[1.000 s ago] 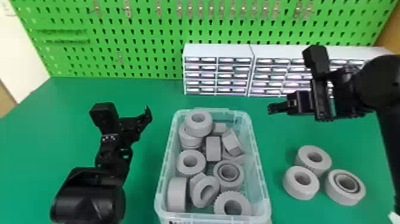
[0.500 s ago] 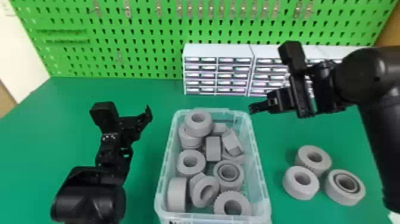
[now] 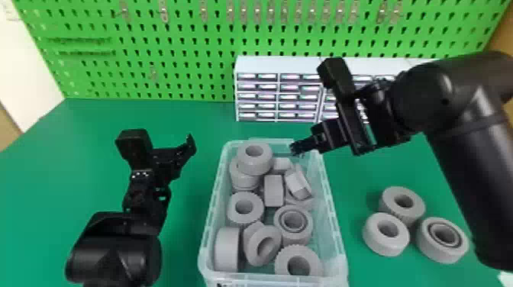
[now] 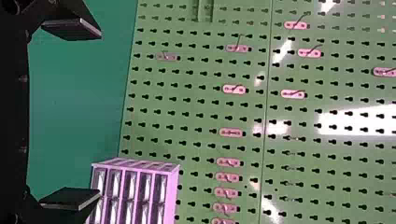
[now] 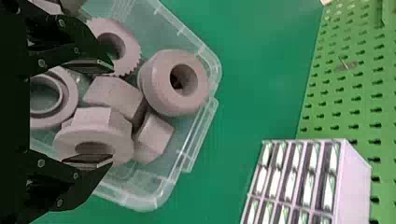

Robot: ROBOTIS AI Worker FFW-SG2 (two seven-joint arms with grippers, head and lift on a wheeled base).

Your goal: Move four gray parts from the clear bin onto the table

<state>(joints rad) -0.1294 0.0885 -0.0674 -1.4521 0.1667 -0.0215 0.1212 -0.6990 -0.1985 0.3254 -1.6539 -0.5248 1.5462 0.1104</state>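
The flanged hexagonal part (image 3: 297, 184) in the one clear bin (image 3: 333, 213), centre frame, long axis slanting lower right, lies just below the parted, empty right gripper (image 3: 297, 148), farther from the wider spread, empty left gripper (image 4: 99, 114), with about ten gray parts (image 3: 274, 191) visible inside and three on the table (image 3: 183, 232), lower right.

"Can you read any lettering from your end?"
"None. I see a dark marking (image 3: 224, 284) on the clear bin's (image 3: 278, 278) near wall, but it's too small for me to read."

Head view down onto bin (image 3: 275, 278)
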